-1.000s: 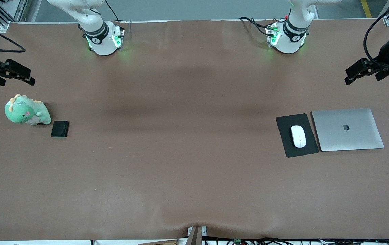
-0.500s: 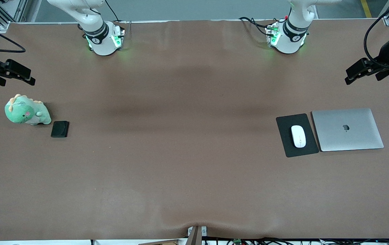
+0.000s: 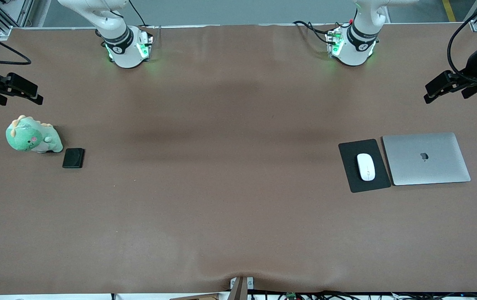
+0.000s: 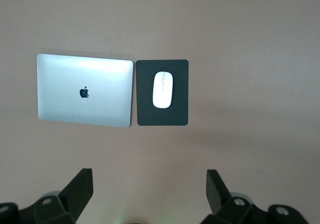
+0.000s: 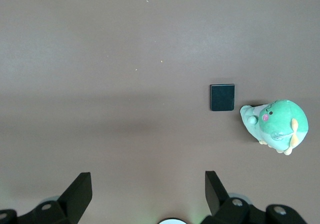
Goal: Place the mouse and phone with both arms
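the left gripper (image 3: pixel 442 88) was found released and empty over bare table, up at about 1 o'clock from the mouse (image 3: pixel 365 166), which rested on the mouse pad (image 3: pixel 349 164) just beside the laptop (image 3: pixel 426 158). the right gripper (image 3: pixel 21 92) — likewise released — hung over bare table at 11 o'clock from the phone (image 3: pixel 73 158), which lay at 4 o'clock from the plush dinosaur (image 3: pixel 32 136). risks were judged: the glossy mouse could slip, the pad could be dragged, the plush could be clipped.
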